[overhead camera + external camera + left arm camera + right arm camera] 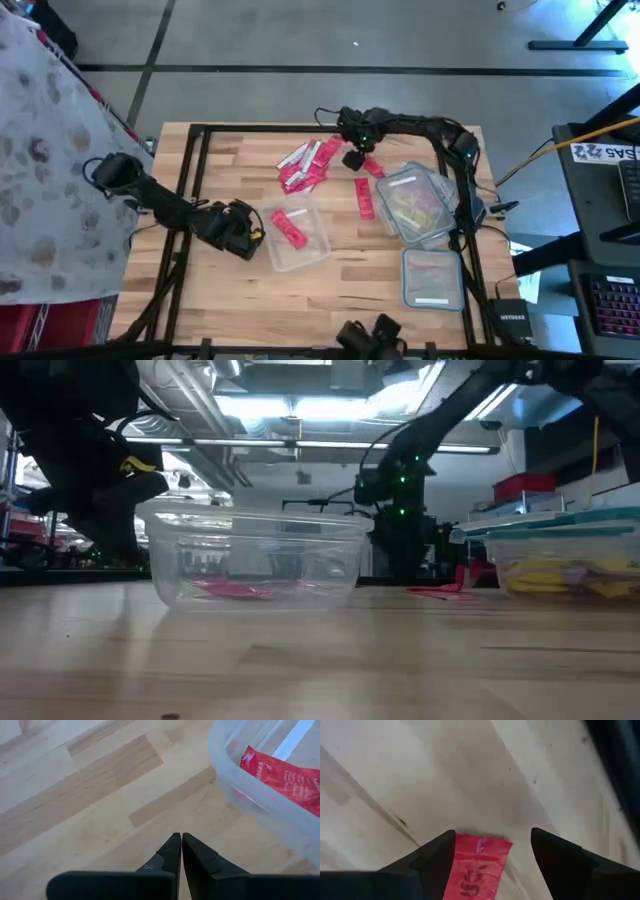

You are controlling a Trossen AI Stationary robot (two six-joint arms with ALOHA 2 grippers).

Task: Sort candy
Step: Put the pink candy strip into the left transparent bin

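Observation:
A loose heap of red and pink candy lies on the table's far middle. Two single red pieces lie to its right, one farther, one nearer. My right gripper is open and low over the farther piece, with a finger on either side of its end. My left gripper is shut with nothing between its fingers, just left of a clear tub that holds red candy. My right gripper comes down from above over one end of a red candy piece that lies flat on the table. One finger lies flush along the piece's edge. I cannot tell whether it touches. The other finger stands apart from it.
A clear tub with yellow candy stands at the right, its lid askew. A lidded tub sits nearer, at the right front. A dark frame runs around the tabletop. Bare wood lies at the table's front middle.

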